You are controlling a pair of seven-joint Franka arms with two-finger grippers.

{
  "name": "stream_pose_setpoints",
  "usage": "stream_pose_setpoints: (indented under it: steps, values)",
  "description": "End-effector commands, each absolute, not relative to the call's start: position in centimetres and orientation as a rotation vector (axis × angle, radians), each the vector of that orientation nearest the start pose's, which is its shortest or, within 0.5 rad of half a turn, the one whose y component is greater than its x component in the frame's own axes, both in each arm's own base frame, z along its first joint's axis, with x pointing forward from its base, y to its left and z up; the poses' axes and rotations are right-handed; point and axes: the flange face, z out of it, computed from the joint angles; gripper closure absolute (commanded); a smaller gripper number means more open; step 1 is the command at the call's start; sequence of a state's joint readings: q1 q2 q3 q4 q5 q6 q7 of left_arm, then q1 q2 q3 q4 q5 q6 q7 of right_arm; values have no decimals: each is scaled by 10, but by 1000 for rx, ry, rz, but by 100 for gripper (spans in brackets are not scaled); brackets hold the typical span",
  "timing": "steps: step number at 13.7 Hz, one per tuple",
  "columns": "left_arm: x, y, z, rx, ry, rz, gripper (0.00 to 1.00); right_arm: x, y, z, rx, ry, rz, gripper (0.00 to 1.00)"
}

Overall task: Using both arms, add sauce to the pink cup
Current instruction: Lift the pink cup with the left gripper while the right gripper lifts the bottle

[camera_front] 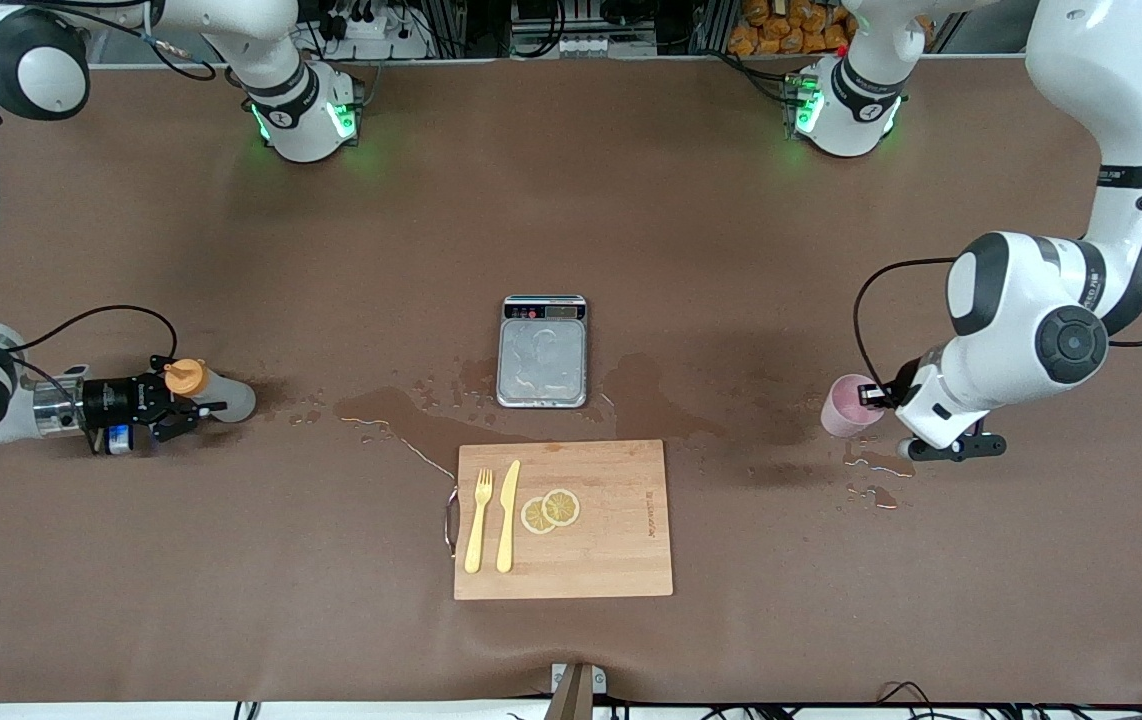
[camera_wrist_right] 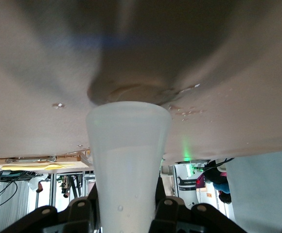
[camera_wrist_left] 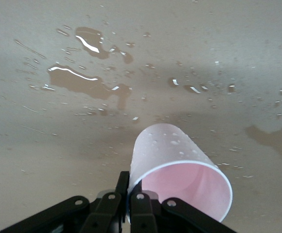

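The right gripper is sitting low at the right arm's end of the table, its fingers pinching the sauce bottle from both sides; the bottle is standing on the brown table between those fingers, its orange nozzle cap showing just above the gripper in the front view; in the right wrist view the bottle's whitish body is filling the gap between the two black fingers, which are pressing against its sides.

The left gripper is working at the left arm's end of the table, closed on the rim of the pink cup; in the left wrist view the fingers are clamping the cup's wall at the rim, one inside and one outside, and the cup is lying tilted with its open mouth facing the wrist; droplets are clinging to the cup's outer wall; whether its base is touching the table cannot be told.

Spilled liquid is lying in puddles on the table between the two grippers, and more wet patches are spreading out past the cup from the left gripper.

Midway between the grippers, the grey scale is resting on the table; just nearer the front camera than the scale, a wooden cutting board is carrying a yellow fork, a yellow knife and two lemon slices, well apart from both grippers.
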State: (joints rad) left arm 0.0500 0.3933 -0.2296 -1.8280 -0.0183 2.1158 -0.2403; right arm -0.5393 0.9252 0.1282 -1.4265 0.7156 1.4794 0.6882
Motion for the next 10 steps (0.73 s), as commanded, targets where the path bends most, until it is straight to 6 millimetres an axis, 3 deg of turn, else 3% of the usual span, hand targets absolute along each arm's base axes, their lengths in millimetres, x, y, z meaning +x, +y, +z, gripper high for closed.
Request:
stream_pose_setpoints:
  steps: [1,6,9,10]
  values:
    - [612,-132,340,-3230,-199,178,100,618,-188,169,-1737,1454,1165,56]
    - [603,-197,355,-3246,-356,179,100,637,-170,209,-1875,1513,1119,56]
    - [586,-257,360,-3233,-445,190,100,653,-174,237,-1965,1572,1055,56]
    - [588,-273,359,-3229,-509,193,100,657,-167,251,-2009,1586,1032,56]
